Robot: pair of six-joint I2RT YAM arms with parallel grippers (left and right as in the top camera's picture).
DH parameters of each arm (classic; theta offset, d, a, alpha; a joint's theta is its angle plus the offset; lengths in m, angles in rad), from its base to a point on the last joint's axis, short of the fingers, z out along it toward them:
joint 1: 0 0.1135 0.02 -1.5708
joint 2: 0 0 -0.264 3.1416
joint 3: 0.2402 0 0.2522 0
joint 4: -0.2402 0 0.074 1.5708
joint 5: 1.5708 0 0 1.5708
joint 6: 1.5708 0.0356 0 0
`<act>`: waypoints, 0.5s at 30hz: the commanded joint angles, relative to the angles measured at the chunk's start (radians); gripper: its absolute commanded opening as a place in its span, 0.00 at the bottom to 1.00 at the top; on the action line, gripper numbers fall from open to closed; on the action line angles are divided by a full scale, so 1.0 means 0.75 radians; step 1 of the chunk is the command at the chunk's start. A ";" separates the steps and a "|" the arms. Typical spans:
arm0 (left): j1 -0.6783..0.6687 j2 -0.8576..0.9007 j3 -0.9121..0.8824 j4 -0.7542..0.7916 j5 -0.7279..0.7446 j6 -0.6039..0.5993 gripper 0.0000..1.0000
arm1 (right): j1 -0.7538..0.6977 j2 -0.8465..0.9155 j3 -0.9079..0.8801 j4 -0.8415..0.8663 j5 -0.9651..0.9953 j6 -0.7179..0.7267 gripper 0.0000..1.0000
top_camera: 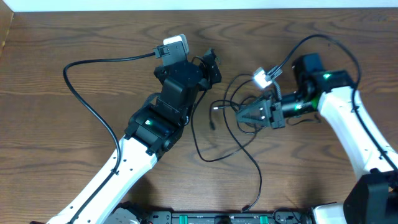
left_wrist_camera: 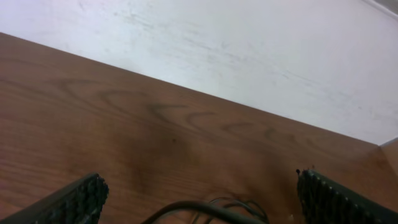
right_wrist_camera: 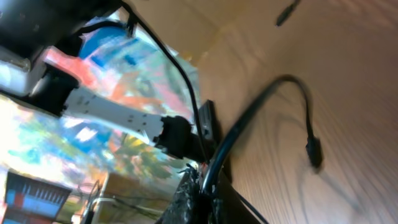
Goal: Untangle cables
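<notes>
Left hand [top_camera: 211, 67] at upper centre of desk [top_camera: 50, 137], jaws spread as wide as they go, gripping nothing. In left wrist view both fingers [left_wrist_camera: 78, 200] sit at the bottom corners, well apart, with bare wood between them. Dark cable loops [left_wrist_camera: 214, 208] peek in at the bottom edge between the fingers; contact not shown. White surface [left_wrist_camera: 249, 50] beyond the desk's far edge.

Right hand [top_camera: 240, 114] right of centre, pointing left into the cables [top_camera: 227, 121], clamped shut on a black cable [top_camera: 231, 109]. In right wrist view the black cable [right_wrist_camera: 249, 118] runs out from between the closed fingertips [right_wrist_camera: 186, 196], arcs up over the wood, then drops to a small plug [right_wrist_camera: 314, 152] hanging just above or on the desk; which of the two, cannot tell. Second plug end [right_wrist_camera: 289, 11] lies on the wood near the top of that view.

Cables lie in a loose tangle mid-desk, between the two hands, just left of the right hand's tip. Thin black loops overlap there. One long strand [top_camera: 256, 168] trails from the tangle down to the near edge. Another loop [top_camera: 198, 140] sags beside the left arm. White cable not made out for sure.

Thick arm wire [top_camera: 81, 93] curves across the left part of the desk, well apart from the tangle.
</notes>
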 commanded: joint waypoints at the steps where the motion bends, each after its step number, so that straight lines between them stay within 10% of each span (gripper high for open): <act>1: 0.004 0.004 -0.001 0.001 -0.022 -0.023 0.98 | 0.064 -0.007 -0.055 0.080 -0.188 -0.039 0.05; 15: 0.001 0.004 -0.001 0.000 -0.007 -0.082 0.98 | 0.077 -0.008 -0.055 0.754 0.588 0.880 0.01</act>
